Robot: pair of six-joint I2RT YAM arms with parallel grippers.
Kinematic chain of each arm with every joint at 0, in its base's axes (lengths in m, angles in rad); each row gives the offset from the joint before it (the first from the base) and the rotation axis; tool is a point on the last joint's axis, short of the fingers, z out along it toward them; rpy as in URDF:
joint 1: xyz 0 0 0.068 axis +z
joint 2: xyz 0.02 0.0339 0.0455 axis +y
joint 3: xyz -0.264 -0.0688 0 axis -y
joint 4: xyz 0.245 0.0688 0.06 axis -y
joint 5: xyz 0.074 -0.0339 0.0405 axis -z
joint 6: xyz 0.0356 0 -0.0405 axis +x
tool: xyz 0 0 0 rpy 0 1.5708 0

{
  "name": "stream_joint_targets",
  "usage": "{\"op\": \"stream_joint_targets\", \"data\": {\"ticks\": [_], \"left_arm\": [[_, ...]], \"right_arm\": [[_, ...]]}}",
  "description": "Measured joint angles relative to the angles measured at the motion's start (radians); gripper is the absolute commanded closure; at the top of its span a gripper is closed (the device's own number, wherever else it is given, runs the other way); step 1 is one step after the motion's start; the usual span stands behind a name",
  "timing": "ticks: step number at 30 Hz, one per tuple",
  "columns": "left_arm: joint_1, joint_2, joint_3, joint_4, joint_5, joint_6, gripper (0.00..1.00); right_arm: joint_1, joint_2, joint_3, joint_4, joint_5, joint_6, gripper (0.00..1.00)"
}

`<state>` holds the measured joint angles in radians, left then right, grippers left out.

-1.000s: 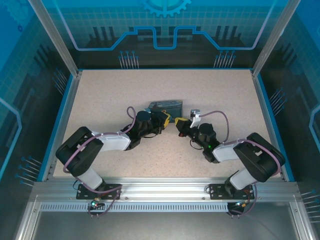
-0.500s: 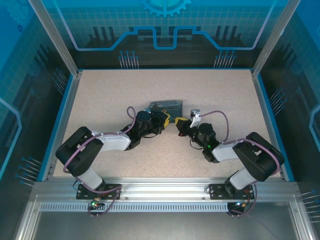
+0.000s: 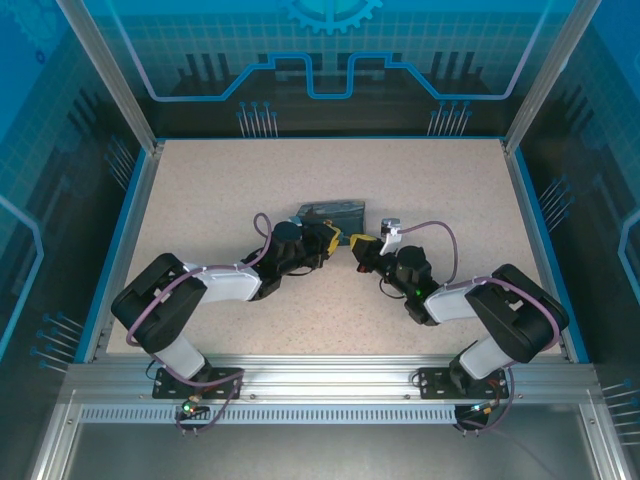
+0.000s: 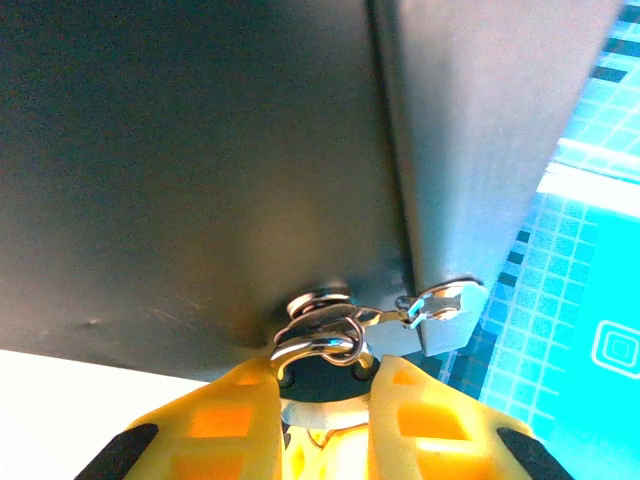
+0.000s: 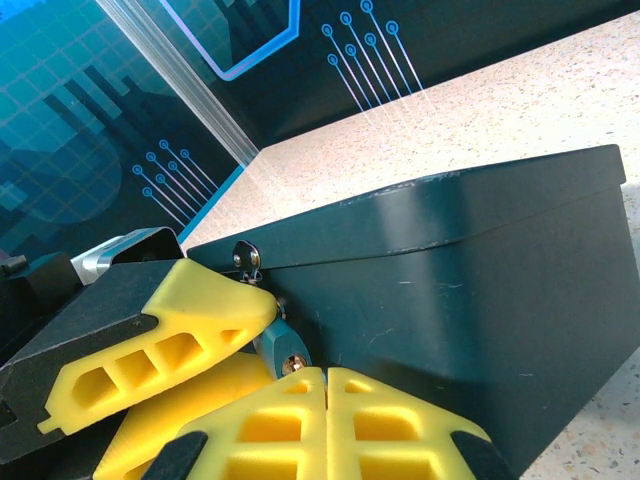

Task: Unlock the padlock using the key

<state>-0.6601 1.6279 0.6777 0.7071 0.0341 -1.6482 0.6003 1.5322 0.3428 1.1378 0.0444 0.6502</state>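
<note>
- Two arms meet mid-counter (image 3: 200,190), their jaws tip to tip just in front of a dark rectangular box (image 3: 335,210).
- Box lies flat on the counter with its lid down, so the contents are hidden. Its dark wall blocks most of the left wrist view.
- Metal hasp (image 4: 445,305) sits on the box front. The small bluish padlock (image 5: 280,345) is right against that wall, with its shackle ring up at the hasp.
- Left gripper (image 4: 322,378): yellow jaws closed around the padlock, shackle poking out past the tips.
- Right gripper (image 5: 325,385): jaws pressed fully together, tips right at the padlock's lower end, with the left jaws crowding in beside them.
- Key is too small to make out between the jaws.
- Blue printed panels (image 3: 330,50) wall in the counter.
</note>
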Motion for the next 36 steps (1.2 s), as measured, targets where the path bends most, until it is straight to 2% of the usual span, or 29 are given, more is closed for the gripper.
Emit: {"op": "stream_joint_targets", "data": {"ticks": [29,36], "left_arm": [[0.0,0.004,0.0,0.011,0.026,-0.003,1.0],[0.0,0.01,0.0,0.024,0.027,-0.003,1.0]], "right_arm": [[-0.012,-0.005,0.003,-0.002,-0.012,-0.003,1.0],[-0.022,-0.142,-0.056,-0.067,0.0,-0.038,1.0]]}}
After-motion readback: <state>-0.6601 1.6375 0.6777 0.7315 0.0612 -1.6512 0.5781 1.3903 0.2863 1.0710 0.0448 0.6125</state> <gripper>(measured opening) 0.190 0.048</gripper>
